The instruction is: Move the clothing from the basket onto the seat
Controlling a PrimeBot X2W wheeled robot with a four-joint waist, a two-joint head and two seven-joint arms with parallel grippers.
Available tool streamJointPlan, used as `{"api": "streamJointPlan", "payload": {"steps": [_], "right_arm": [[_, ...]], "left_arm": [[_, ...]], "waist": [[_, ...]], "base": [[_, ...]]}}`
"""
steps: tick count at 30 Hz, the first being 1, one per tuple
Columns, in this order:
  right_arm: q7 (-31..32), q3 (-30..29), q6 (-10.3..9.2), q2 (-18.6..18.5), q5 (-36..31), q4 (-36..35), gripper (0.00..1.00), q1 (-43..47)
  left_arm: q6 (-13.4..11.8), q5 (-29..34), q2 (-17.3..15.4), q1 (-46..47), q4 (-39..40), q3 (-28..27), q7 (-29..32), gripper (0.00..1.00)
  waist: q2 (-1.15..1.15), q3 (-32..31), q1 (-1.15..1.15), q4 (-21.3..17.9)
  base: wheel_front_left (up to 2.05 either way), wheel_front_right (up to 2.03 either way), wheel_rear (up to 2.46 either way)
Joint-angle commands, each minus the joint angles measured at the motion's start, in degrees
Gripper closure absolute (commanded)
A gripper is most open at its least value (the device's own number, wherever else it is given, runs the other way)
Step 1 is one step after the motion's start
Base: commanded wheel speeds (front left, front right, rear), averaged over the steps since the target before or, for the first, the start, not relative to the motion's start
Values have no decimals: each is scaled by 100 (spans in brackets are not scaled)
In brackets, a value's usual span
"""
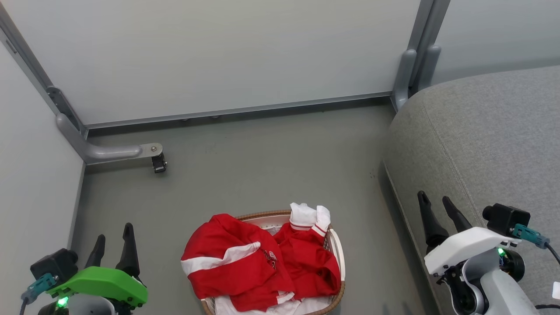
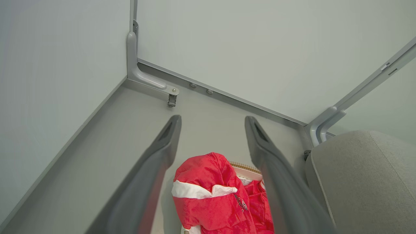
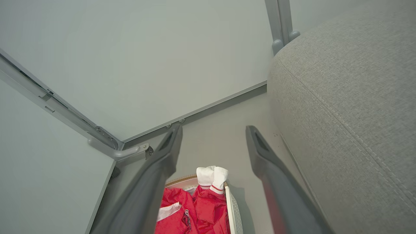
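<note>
Head view is showing the clothing (image 1: pixel 258 262) heaping in the basket (image 1: pixel 339 258) on the floor (image 1: pixel 262 166), one red garment spilling over its left rim, with the seat (image 1: pixel 481 140) lying to the right. Left jaws and right jaws are standing apart, empty. A careless pinch is probably risking catching the liner (image 1: pixel 245 308) and dragging the basket along.

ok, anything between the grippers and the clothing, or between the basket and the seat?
Nothing visible: left gripper and right gripper hang open either side of the clothing heaped in the basket. Only floor separates basket from seat, to its right.
</note>
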State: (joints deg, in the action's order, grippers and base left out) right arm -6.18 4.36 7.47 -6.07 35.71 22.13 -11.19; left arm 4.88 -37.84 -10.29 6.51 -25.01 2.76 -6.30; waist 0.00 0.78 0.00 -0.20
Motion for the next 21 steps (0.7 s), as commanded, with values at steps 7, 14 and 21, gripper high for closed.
{"api": "streamJointPlan", "payload": {"steps": [7, 14, 21], "right_arm": [[-170, 64, 2, 14, -722, 13, 0, -54], [-276, 200, 2, -3, -1216, 206, 0, -71], [-375, 194, 2, 25, -1585, 322, 0, -71]], "left_arm": [[-112, 604, -139, 18, -99, 41, -162, 0], [-171, 1014, -166, 0, -161, 58, -270, 0], [-210, 1349, -172, -45, -148, 8, -363, 0]], "waist": [[0, 8, 0, 2], [0, 18, 0, 23], [0, 18, 0, 35]], "base": [[0, 0, 0], [0, 0, 0], [0, 0, 0]]}}
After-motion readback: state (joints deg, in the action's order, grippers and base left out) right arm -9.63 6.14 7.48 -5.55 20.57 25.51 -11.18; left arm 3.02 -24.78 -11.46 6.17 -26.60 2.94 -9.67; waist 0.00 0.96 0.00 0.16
